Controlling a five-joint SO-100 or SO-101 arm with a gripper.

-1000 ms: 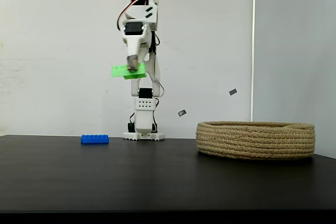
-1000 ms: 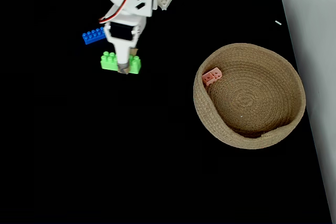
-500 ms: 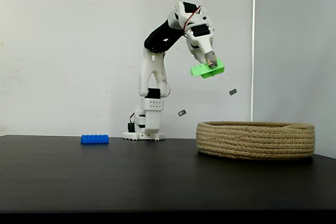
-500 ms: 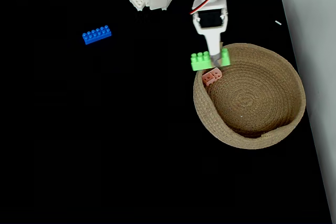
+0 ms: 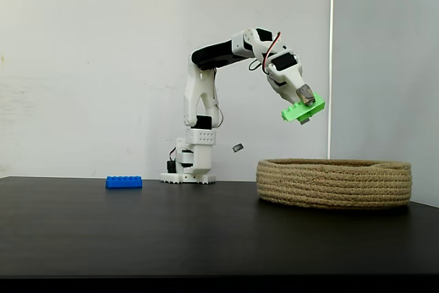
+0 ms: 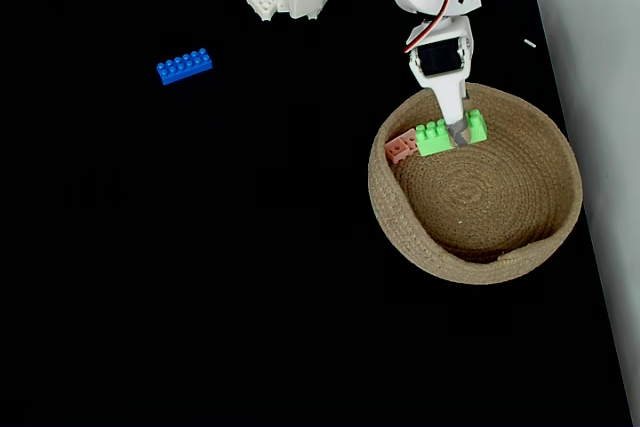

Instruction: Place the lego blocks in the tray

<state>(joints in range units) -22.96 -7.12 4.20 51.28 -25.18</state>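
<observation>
One green brick (image 6: 450, 134) in hand (image 6: 459, 133)

A black table (image 5: 137, 238) stands before a plain white wall (image 5: 82, 66) — evenly lit.

Both fixed views reach me bright, evenly lit and sharp, with no blur on the arm (image 5: 206, 60). In the side view the white wall (image 5: 82, 66) reads softly grey with faint smudges and no hard shadows. From above, the black table (image 6: 200, 277) swallows all detail and shows no glare, and I see no edge distortion.
</observation>
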